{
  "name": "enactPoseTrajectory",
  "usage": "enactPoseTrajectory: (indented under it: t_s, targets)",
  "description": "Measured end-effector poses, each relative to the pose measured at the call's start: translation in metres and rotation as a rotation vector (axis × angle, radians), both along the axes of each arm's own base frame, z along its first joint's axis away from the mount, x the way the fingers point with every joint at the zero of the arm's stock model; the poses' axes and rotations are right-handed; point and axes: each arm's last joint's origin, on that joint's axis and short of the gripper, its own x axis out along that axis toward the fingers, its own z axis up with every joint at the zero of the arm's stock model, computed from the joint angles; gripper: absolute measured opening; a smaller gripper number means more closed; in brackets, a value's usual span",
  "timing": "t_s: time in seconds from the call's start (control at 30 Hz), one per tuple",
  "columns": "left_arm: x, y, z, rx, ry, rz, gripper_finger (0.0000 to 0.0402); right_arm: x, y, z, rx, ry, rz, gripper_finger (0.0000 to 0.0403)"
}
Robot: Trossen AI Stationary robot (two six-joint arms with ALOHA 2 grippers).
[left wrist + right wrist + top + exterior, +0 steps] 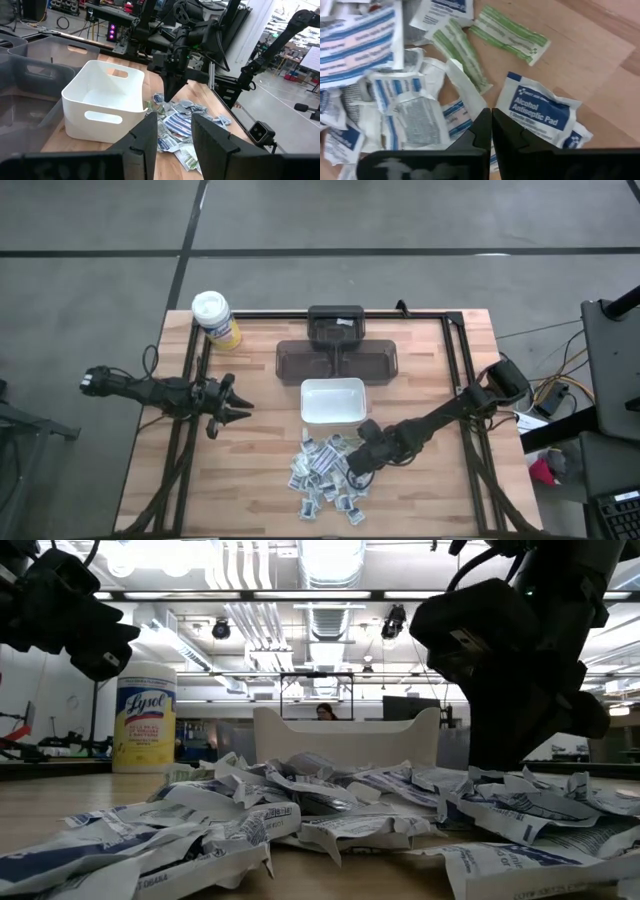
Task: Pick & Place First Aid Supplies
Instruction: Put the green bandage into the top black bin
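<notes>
Over the packets [325, 475] strewn every way, the right end effector [357, 476] is closed, grasp unclear.

The right gripper [170, 95] is seen lowered, fingers together, onto the packets [181, 122] at the white dish's [102, 100] five o'clock.

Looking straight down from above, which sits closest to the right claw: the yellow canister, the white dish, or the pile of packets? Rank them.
From the right gripper:
1. Packets: right at its tip.
2. White dish: just behind the pile.
3. Yellow canister: far-left table corner.
</notes>
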Motion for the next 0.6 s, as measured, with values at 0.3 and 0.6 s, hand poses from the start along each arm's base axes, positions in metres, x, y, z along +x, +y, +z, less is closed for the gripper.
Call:
enactPoseTrajectory:
  t_s: [0.3, 0.6]
  targets:
    - [0.000, 0.000, 0.000, 0.000, 0.000, 0.000, 0.0115, -0.003, -0.002, 0.014, -0.008, -0.029, -0.008, 0.0008]
    - [0.000, 0.000, 0.000, 0.000, 0.000, 0.000, 0.0115, -0.012, -0.006, 0.027, -0.020, -0.009, 0.002, 0.0008]
